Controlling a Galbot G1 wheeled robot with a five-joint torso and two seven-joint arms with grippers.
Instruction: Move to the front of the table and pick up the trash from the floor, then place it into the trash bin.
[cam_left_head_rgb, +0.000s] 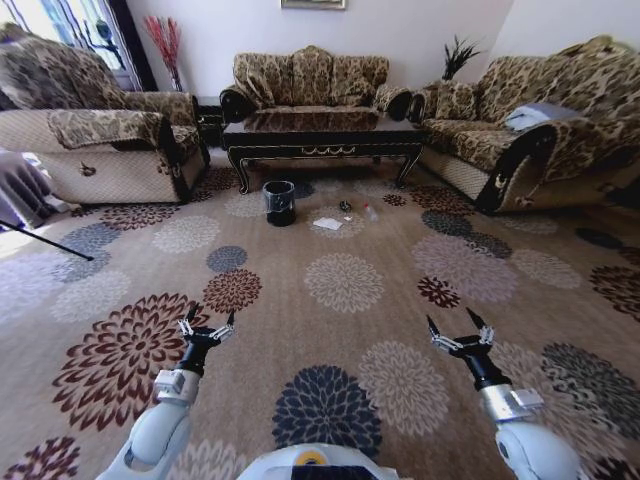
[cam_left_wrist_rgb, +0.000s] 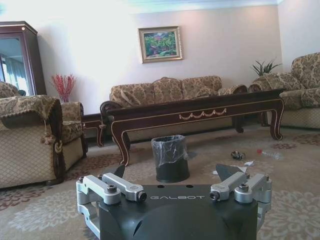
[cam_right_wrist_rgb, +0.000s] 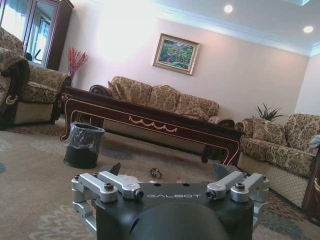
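Both tools, left tool (cam_left_head_rgb: 206, 327) and right tool (cam_left_head_rgb: 459, 331), hang wide open and empty over the floor (cam_left_head_rgb: 340, 340), well short of the table (cam_left_head_rgb: 322, 138), so driving straight toward the trash (cam_left_head_rgb: 327, 223) beside the trash bin (cam_left_head_rgb: 279, 202) seems wisest.

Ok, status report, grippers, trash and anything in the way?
Left gripper and right gripper open, held low, holding nothing. Trash on carpet beside bin, before table. Carpet between is bare.
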